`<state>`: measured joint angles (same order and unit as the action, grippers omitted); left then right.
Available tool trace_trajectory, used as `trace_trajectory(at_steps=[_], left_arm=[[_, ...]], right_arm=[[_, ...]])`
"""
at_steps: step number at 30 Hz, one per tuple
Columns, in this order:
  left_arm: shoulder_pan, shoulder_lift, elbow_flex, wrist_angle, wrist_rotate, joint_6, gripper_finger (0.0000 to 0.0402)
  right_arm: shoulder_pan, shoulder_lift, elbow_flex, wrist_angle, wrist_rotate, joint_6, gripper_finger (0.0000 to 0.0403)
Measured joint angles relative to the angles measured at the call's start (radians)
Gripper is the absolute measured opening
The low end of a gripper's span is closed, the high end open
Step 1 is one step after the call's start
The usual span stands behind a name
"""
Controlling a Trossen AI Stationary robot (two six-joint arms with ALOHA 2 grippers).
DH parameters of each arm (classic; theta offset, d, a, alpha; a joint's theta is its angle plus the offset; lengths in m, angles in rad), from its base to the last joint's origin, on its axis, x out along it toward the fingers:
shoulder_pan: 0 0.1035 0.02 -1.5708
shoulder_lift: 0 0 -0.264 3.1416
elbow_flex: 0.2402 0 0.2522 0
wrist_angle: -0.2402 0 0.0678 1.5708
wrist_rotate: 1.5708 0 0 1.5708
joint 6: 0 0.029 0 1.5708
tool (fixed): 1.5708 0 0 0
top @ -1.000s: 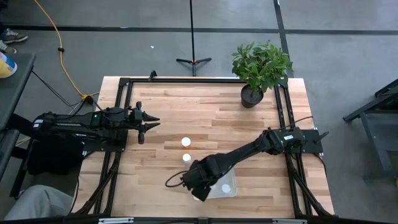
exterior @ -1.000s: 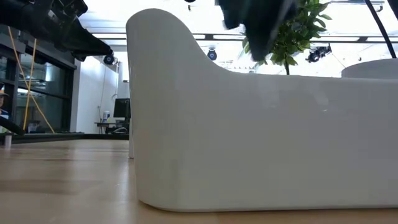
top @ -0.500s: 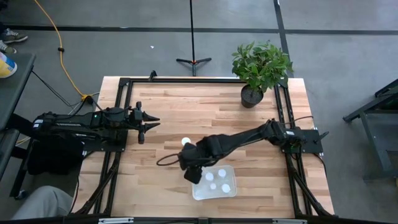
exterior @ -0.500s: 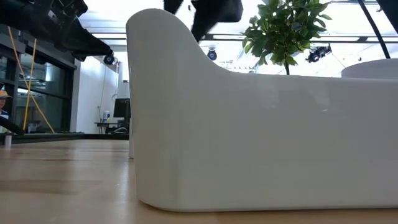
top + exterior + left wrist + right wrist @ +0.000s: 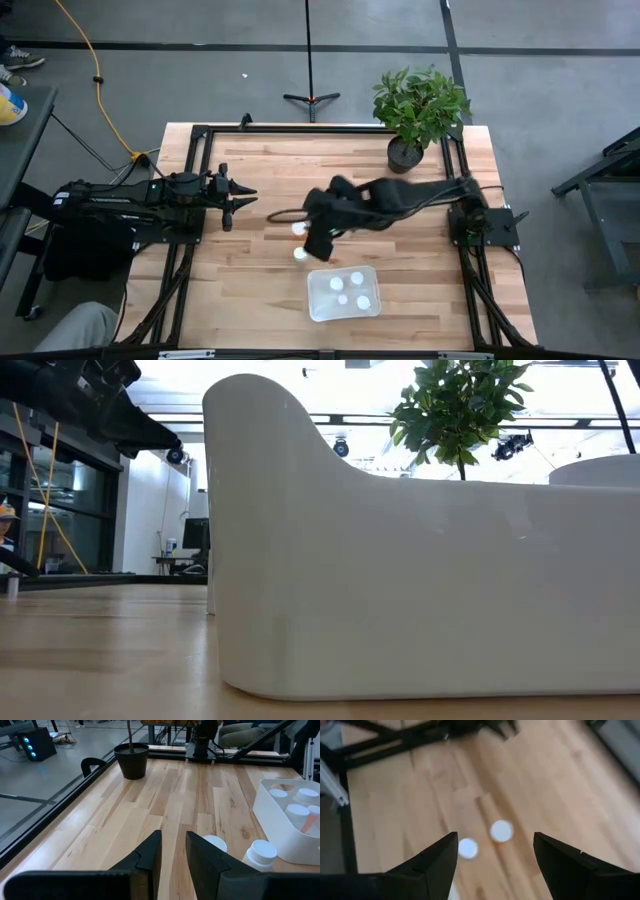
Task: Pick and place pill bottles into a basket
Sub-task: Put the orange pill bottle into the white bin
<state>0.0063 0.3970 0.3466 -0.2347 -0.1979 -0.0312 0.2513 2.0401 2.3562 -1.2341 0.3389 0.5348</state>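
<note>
The basket (image 5: 372, 307) is a translucent white tray near the table's near edge, and several white-capped pill bottles (image 5: 356, 279) stand in it. Two more bottles (image 5: 298, 228) (image 5: 299, 253) stand upright on the wood just beyond the tray's far left corner. My right gripper (image 5: 318, 243) hangs open and empty above these two. They show between its fingers in the right wrist view (image 5: 501, 831) (image 5: 467, 848). My left gripper (image 5: 243, 198) waits at the table's left, its fingers a narrow gap apart and empty. Its wrist view shows the two bottles (image 5: 215, 842) (image 5: 260, 852) and the tray (image 5: 272, 817), where one bottle (image 5: 309, 822) is tinged orange.
A green plant in a black pot (image 5: 405, 152) stands at the far right corner; it also shows in the left wrist view (image 5: 132, 760). Black frame rails (image 5: 195, 180) run along the table's left and right sides. The tray's wall (image 5: 400, 580) fills the low view.
My right gripper has moved from over the tray's left part toward the table's far edge. It has risen out of the top of the low view and now hangs over the two loose bottles. The bottles in the tray, covered by the arm before, now show.
</note>
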Motion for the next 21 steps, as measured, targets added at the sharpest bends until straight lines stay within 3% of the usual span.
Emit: trace_trajectory(at_steps=[9, 17, 21], left_arm=[[0.000, 0.000, 0.000, 0.000, -0.001, 0.000, 0.0124], [0.000, 0.000, 0.000, 0.008, -0.001, -0.011, 0.0124], [0.000, 0.000, 0.000, 0.008, 0.000, -0.030, 0.0124]], right_arm=[[-0.010, -0.163, 0.001, -0.211, 0.220, -0.027, 0.0250], [-0.009, -0.273, -0.006, -0.315, 0.264, -0.124, 0.0250], [-0.010, -0.363, -0.106, -0.314, 0.258, -0.173, 0.0250]])
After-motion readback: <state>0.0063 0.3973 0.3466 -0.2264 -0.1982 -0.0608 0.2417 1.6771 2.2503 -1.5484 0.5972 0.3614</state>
